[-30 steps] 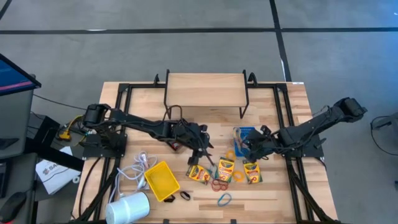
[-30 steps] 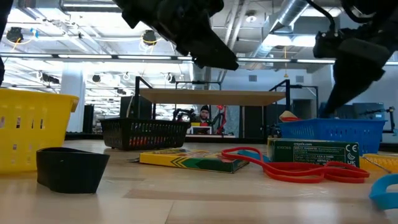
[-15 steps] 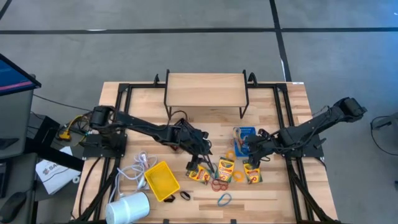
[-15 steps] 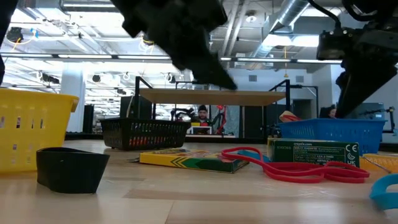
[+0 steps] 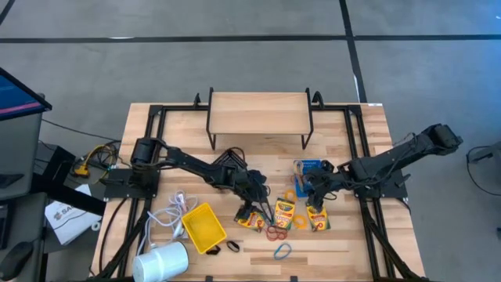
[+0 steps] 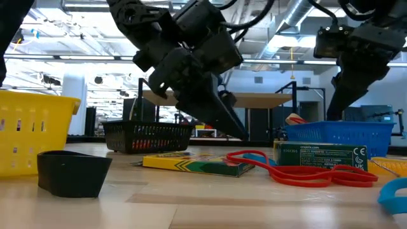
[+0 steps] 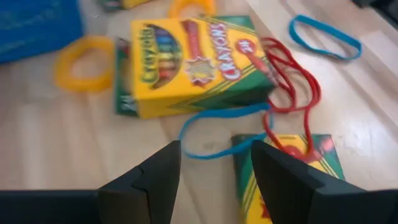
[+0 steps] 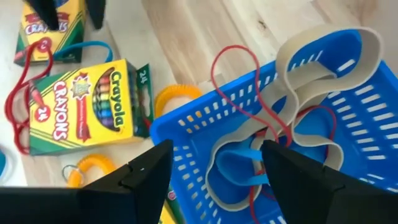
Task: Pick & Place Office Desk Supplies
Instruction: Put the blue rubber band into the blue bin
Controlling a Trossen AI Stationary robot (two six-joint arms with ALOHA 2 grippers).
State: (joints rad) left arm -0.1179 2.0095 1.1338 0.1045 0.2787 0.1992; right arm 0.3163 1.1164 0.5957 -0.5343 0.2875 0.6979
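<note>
Left pincer (image 7: 211, 180) lowered over "Crayola CRAYONS" box (image 7: 186, 62).

A light wooden table (image 5: 337, 243) stands on a grey floor (image 5: 235, 63) crossed by dark lines, with a small wooden shelf (image 5: 258, 112) on black legs at its far edge and a monitor (image 5: 16, 98) off to one side. From table height the room behind is a large open hall with exposed ducts (image 6: 280, 25) and pipes on the ceiling, long strip lights (image 6: 70, 58) and round lamps (image 6: 151, 39).
</note>
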